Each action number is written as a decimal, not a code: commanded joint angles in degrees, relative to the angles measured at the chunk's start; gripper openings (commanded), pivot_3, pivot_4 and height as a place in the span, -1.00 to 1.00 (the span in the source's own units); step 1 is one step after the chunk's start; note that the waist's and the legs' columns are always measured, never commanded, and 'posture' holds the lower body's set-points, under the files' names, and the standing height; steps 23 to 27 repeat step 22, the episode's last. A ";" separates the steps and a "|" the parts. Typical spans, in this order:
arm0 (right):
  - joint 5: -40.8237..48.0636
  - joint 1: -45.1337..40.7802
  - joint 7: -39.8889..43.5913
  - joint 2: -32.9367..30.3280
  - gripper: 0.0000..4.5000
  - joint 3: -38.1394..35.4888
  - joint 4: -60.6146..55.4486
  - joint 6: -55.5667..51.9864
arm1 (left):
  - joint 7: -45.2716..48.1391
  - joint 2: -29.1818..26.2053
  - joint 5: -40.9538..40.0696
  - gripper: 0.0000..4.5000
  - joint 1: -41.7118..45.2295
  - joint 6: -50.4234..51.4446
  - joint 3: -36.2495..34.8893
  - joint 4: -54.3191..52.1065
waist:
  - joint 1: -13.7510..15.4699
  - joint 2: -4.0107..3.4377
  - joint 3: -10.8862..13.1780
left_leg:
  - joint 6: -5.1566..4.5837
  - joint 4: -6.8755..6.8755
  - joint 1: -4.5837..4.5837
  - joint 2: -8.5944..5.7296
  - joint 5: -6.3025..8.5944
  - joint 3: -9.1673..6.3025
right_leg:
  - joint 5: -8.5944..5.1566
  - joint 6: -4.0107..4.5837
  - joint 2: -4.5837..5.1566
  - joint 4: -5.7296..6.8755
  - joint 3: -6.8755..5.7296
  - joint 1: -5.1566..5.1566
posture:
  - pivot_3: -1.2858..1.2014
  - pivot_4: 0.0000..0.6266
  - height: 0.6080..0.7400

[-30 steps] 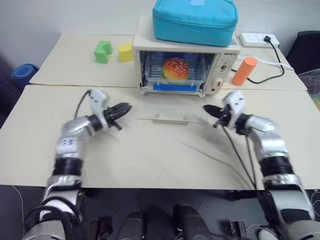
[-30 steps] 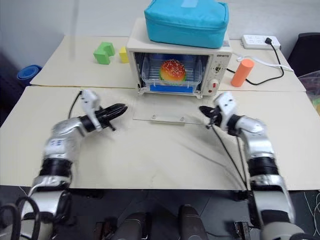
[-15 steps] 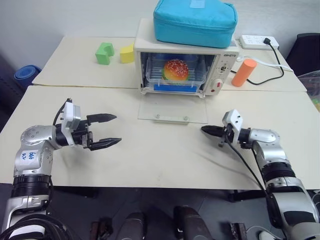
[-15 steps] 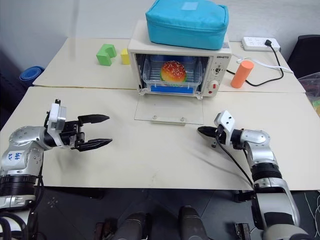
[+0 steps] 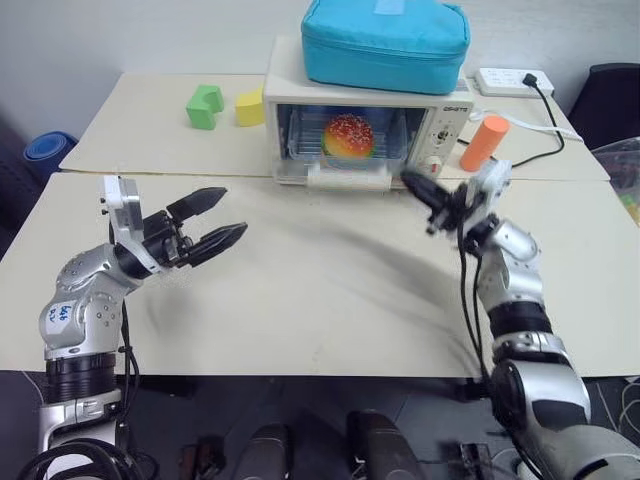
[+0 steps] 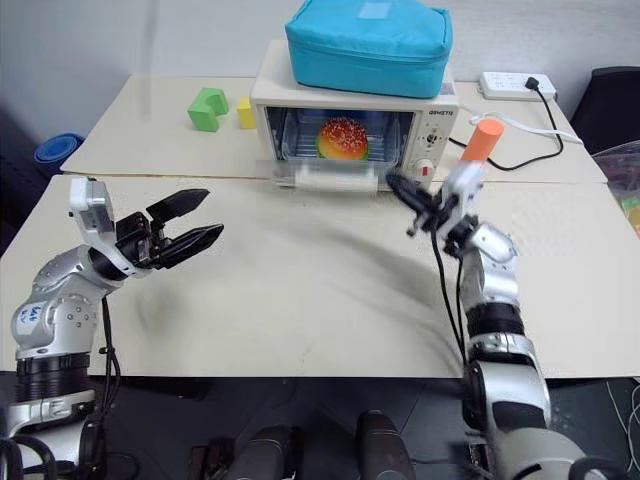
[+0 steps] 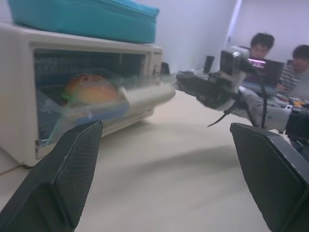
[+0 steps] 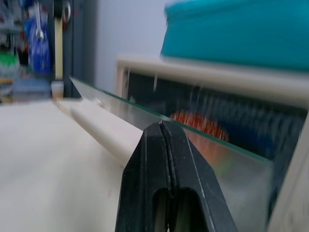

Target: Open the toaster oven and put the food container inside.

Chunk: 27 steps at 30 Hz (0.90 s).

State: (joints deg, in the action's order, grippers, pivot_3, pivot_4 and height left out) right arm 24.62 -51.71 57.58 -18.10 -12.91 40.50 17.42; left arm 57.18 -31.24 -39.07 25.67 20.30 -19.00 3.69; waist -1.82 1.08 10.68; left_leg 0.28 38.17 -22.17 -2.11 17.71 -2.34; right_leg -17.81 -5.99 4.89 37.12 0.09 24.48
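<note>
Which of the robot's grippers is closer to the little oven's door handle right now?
The right gripper, shut, is right at the end of the toaster oven door handle. The left gripper, open, hangs well off to the left over the table.

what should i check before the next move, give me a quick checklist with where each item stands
1. Food container inside the toaster oven: ok, toy burger visible on the rack.
2. Glass door fully shut: not ok, tilted partway up.
3. Right gripper at the door's handle: ok, closed fingers under the door edge.
4. Left gripper away from the door: ok, open over the table.
5. Turquoise bag steady on the oven: ok.
6. Orange cylinder out of the right arm's way: ok, back beside the oven.
</note>
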 commanded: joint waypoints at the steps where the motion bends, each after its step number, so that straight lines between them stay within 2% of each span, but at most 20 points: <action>1: 3.33 -2.85 -1.80 0.32 -1.00 -2.22 -2.05 -2.90 | -3.71 0.39 1.58 0.98 0.29 -2.87 -1.33 -0.48 | 0.06 0.00 0.00 | 0.00 -0.02 0.00 0.00 0.00 0.00 | 0.00 0.00 0.00 0.01 0.00 0.00 | 0.03 -0.52 1.00; 2: 3.90 -2.45 -0.65 -0.37 -1.00 -1.88 -3.50 -4.84 | -3.67 -0.24 2.96 0.98 -0.04 -4.01 -0.82 -0.35 | 0.28 0.00 0.00 | 0.00 -0.03 0.00 0.00 0.00 -0.02 | 0.00 0.00 0.01 0.04 -0.01 -0.02 | 0.03 -0.52 1.00; 5: 4.04 2.11 5.31 -4.21 -0.76 0.84 -10.52 -10.64 | -2.40 -3.07 6.97 1.00 -1.97 -6.74 0.57 -0.29 | 0.36 0.00 0.00 | -0.03 -0.03 -0.12 -0.05 0.01 -0.17 | 0.01 0.01 0.05 0.00 -0.11 -0.03 | 0.03 -0.52 1.00; 10: 2.74 15.12 13.58 -12.01 -0.01 6.61 -24.79 -16.32 | 3.72 -8.87 10.27 1.00 -6.99 -10.89 1.66 1.07 | 0.27 0.00 0.00 | -0.18 -0.11 -0.16 -0.16 0.10 -0.13 | 0.01 0.01 0.16 -0.09 -0.09 -0.02 | 0.03 -0.52 1.00; 13: 1.11 25.39 19.38 -16.27 0.42 9.34 -31.21 -14.37 | 7.20 -12.68 12.86 1.00 -12.27 -13.28 1.74 2.12 | 0.03 -0.03 0.01 | -0.19 -0.09 -0.09 -0.12 0.10 0.05 | 0.01 0.01 0.15 -0.13 0.01 0.00 | 0.03 -0.52 1.00; 14: 0.99 28.44 20.30 -17.09 0.63 9.47 -32.76 -13.76 | 7.83 -13.51 13.81 1.00 -14.32 -14.72 1.56 2.13 | 0.04 -0.03 0.02 | -0.17 -0.12 0.00 -0.07 0.11 0.08 | 0.00 0.01 0.11 -0.21 0.05 -0.02 | 0.03 -0.52 1.00; 15: 1.02 30.33 20.44 -17.45 0.71 9.26 -33.62 -13.29 | 7.79 -13.81 14.30 1.00 -16.06 -15.59 1.23 1.67 | 0.08 -0.03 0.02 | -0.16 -0.13 0.00 -0.07 0.10 0.08 | 0.01 0.02 0.10 -0.21 0.06 -0.02 | 0.03 -0.52 1.00; 17: 0.91 33.55 20.47 -17.93 0.98 8.62 -34.52 -12.05 | 7.38 -13.92 14.80 1.00 -19.39 -16.91 0.56 0.49 | 0.18 -0.04 0.02 | -0.14 -0.14 0.04 -0.03 0.09 0.09 | 0.00 0.02 0.09 -0.20 0.08 -0.04 | 0.03 -0.52 1.00; 22: 0.16 38.15 17.36 -18.10 0.99 6.90 -35.56 -9.46 | 4.83 -13.12 15.02 1.00 -25.67 -19.10 -1.35 -2.17 | 0.37 -0.04 0.02 | -0.16 -0.11 0.04 -0.04 0.09 0.08 | 0.00 0.02 0.14 -0.21 0.09 -0.05 | 0.03 -0.52 1.00; 27: 0.16 38.15 17.36 -18.10 0.99 6.90 -35.56 -9.46 | 4.83 -13.12 15.02 1.00 -25.67 -19.10 -1.35 -2.17 | 0.37 -0.04 0.02 | -0.16 -0.11 0.04 -0.04 0.09 0.08 | 0.00 0.02 0.14 -0.21 0.09 -0.05 | 0.03 -0.52 1.00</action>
